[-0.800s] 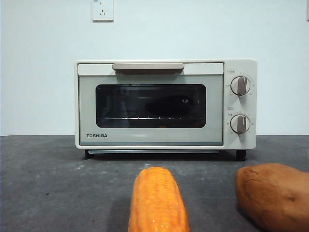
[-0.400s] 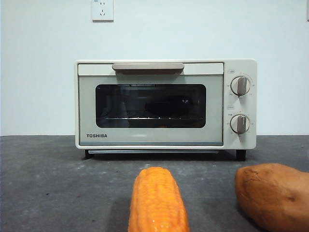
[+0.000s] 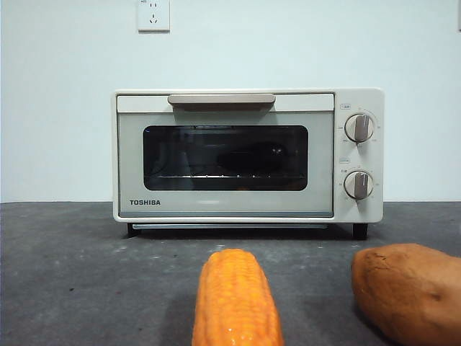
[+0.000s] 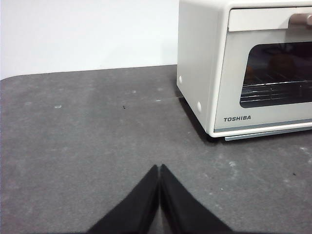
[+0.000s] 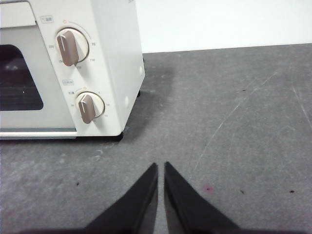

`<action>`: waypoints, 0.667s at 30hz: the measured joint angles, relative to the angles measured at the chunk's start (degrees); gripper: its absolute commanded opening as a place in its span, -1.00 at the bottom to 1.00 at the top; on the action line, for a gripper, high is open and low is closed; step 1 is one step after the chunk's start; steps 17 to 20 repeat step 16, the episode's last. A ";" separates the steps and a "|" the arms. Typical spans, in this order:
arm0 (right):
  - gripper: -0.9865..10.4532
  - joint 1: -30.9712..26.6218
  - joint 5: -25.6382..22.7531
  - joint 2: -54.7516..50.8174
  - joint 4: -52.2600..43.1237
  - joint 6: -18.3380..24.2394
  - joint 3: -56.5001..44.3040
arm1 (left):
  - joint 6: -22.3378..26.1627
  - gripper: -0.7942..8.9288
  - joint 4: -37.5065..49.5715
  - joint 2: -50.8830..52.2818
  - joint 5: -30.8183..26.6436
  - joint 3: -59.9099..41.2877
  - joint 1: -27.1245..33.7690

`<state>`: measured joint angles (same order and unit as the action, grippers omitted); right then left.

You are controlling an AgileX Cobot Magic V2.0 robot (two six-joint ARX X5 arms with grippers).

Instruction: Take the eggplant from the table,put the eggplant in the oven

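The cream-white TOSHIBA oven (image 3: 317,158) stands at the back of the dark grey table (image 3: 72,274) with its door closed. Behind the dark glass a long dark rounded shape (image 3: 248,160) lies on the rack; it may be the eggplant, but I cannot tell for sure. No eggplant shows on the table. My left gripper (image 4: 159,166) is shut and empty, low over bare table to the left of the oven (image 4: 202,58). My right gripper (image 5: 161,165) is shut and empty, over bare table to the right of the oven (image 5: 114,58), near its knobs.
An orange-yellow corn cob (image 3: 235,299) lies at the table's front middle. A brown-orange sweet potato (image 3: 407,292) lies at the front right. A wall socket (image 3: 153,14) sits on the white wall above the oven.
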<state>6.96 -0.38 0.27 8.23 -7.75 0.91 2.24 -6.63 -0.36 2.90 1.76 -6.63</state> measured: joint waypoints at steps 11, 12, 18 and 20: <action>-0.81 0.00 0.00 0.00 -2.03 -0.04 0.00 | 0.00 -0.82 0.00 0.00 0.00 0.00 0.00; -0.81 0.00 0.00 0.00 -2.03 -0.04 0.00 | 0.00 -0.82 0.00 0.00 0.00 0.00 0.00; -0.81 0.00 0.00 0.00 -2.03 -0.04 0.00 | 0.00 -0.82 0.00 0.00 -0.02 0.00 0.00; -0.81 0.00 0.00 0.00 -2.03 -0.04 0.00 | 0.00 -0.82 0.00 0.00 -0.02 0.00 0.00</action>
